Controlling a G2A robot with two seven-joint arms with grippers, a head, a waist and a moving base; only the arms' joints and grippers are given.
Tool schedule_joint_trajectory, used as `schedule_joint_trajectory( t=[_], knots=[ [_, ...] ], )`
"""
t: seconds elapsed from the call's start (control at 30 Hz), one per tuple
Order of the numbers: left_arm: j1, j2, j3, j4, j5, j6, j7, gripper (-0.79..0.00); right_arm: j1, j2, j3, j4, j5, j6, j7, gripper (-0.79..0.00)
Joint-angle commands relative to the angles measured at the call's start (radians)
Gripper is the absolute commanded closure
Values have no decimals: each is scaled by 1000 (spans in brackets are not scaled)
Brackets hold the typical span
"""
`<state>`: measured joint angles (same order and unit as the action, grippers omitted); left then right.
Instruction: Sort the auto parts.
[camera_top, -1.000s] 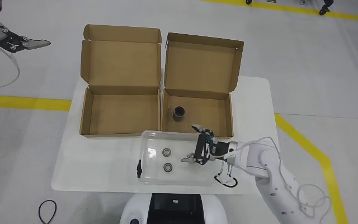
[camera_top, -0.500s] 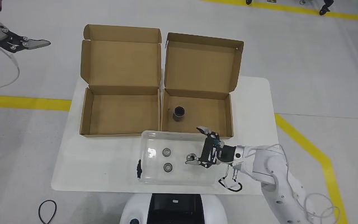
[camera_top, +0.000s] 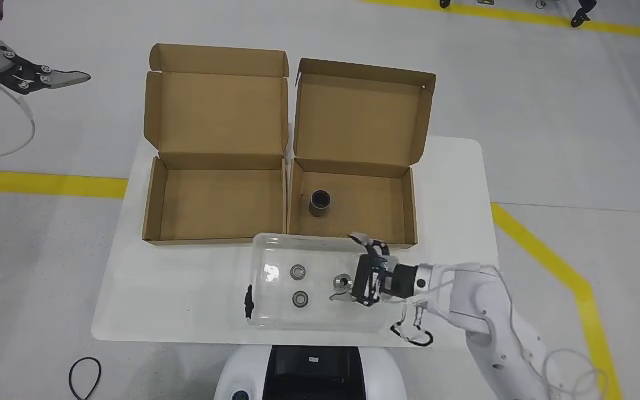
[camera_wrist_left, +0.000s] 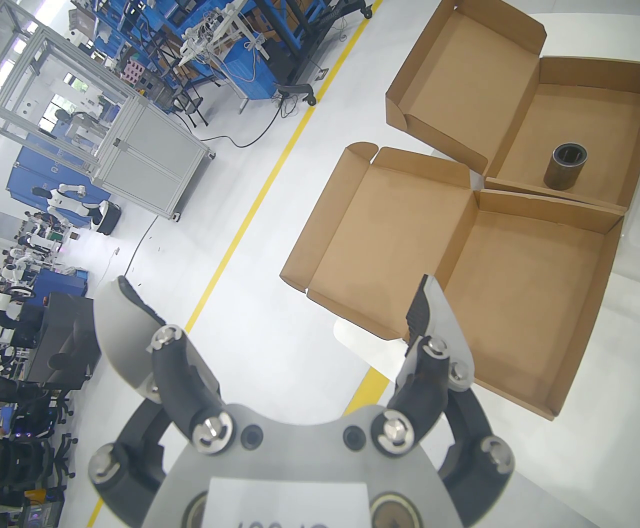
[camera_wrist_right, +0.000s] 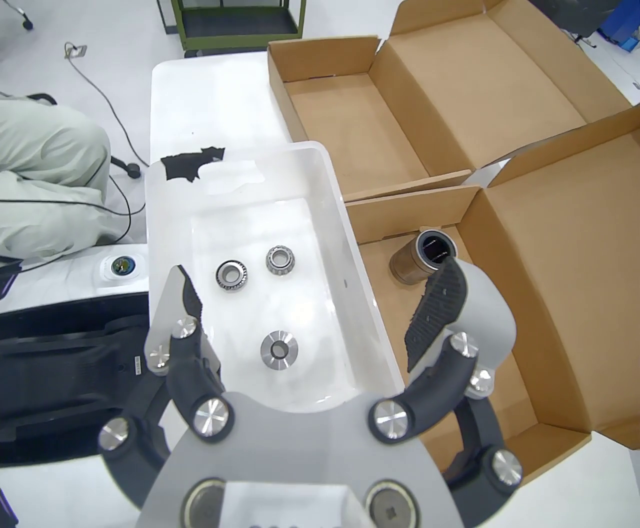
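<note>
"White table, two open cartons. How far along?"

"Barely. One dark sleeve sits in the right-hand carton. Three bearings lie unsorted in the clear tray, lower centre. The right gripper hovers over them, spread wide and empty."

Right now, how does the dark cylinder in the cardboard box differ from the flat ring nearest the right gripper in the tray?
The cylinder is tall and dark; the flat ring is low and silvery. The cylinder stands upright in the cardboard box; the ring lies flat in the clear tray. Both are round with a centre hole.
</note>
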<state>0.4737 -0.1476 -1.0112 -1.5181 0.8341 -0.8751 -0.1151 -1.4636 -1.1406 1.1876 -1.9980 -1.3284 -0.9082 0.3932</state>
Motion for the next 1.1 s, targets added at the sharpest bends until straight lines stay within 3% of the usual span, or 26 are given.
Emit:
schedule_joint_trajectory(
  t=[0.0,0.27,0.3,0.4,0.6,1.07],
  knots=[
    [0,0,0,0,0,0,0,-785,-6,4,-7,-19,-26,-18,17,-785],
    [0,0,0,0,0,0,0,-785,-22,14,-51,-17,-111,-33,81,-785],
    [0,0,0,0,0,0,0,-785,-21,15,-53,-13,-109,-27,83,-662],
    [0,0,0,0,0,0,0,-785,-17,17,-51,4,-105,-10,91,-545],
    [0,0,0,0,0,0,0,-785,-7,19,-70,47,-99,17,138,-656],
    [0,0,0,0,0,0,0,-785,63,6,-183,119,-106,123,302,-693]
  ],
)
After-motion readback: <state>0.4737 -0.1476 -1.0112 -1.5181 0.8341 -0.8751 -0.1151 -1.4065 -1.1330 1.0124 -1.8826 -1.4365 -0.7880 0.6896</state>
